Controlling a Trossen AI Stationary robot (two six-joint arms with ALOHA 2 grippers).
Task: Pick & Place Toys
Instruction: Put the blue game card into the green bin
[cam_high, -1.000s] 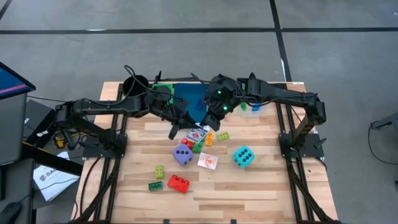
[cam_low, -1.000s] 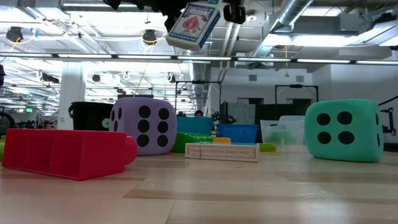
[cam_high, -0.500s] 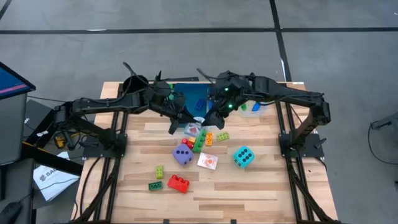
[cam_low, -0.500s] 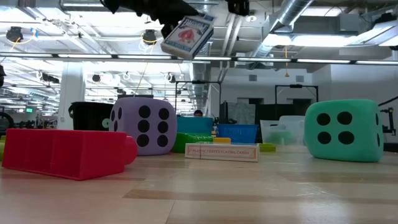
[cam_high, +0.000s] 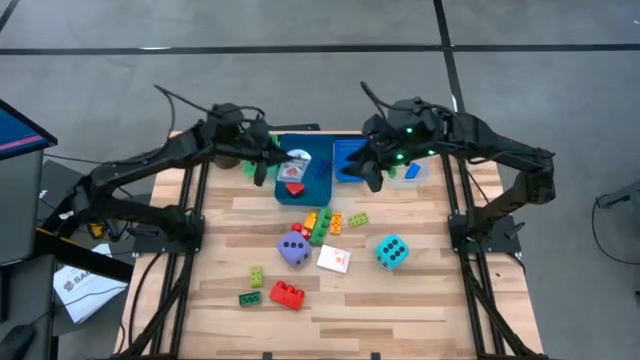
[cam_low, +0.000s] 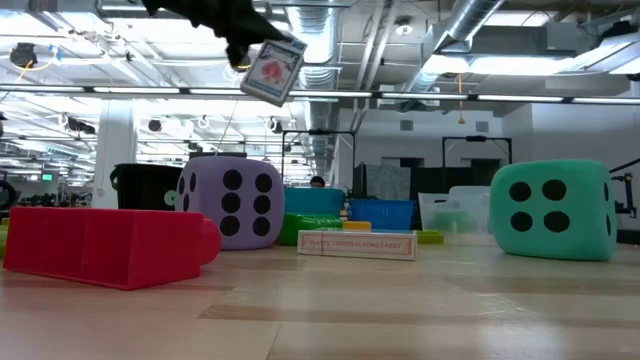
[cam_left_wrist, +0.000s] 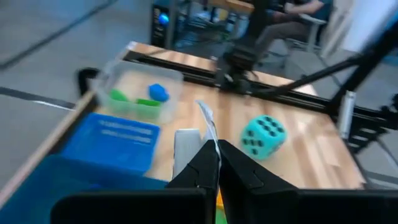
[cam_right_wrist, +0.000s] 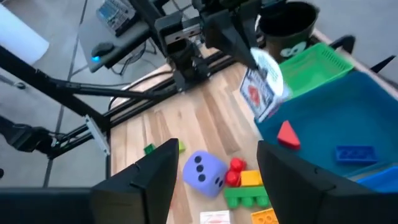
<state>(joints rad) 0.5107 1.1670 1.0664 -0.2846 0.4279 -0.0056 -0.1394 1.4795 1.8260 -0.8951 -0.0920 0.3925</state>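
Your left gripper (cam_high: 283, 168) pinches a picture card (cam_low: 270, 72) over the blue tray (cam_high: 322, 150), upper centre. The right wrist view shows the right gripper (cam_right_wrist: 214, 165) spread open

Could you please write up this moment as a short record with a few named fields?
left gripper: raised above the blue tray's left edge, shut on a card box
card box: held in the air, tilted
right gripper: open, holding nothing, over the table's far side near the small blue basket
blue tray: holds a red piece and a blue brick
purple dice: on the table
teal dice: on the table
second card box: flat on the table
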